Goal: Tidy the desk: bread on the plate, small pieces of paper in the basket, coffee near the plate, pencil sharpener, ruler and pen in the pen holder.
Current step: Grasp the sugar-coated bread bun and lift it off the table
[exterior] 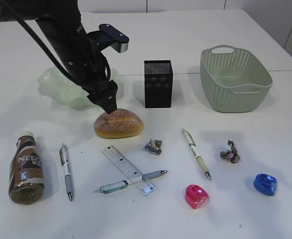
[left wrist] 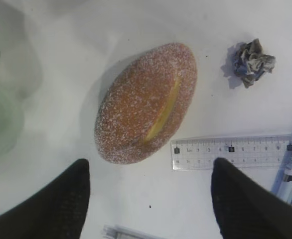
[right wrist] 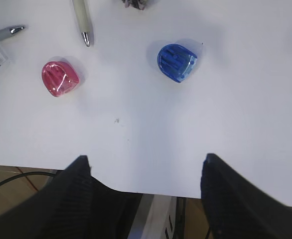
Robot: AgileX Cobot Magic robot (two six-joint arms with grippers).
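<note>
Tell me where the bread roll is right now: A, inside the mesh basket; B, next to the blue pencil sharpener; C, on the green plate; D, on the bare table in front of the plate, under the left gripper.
D: the bread roll lies on the white table in front of the green plate, with the left gripper open just above it and nothing in its jaws.

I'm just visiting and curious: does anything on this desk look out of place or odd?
Yes. The bread lies on the bare table beside the plate, two crumpled paper scraps are loose, and a pen lies crossed with the ruler.
</note>
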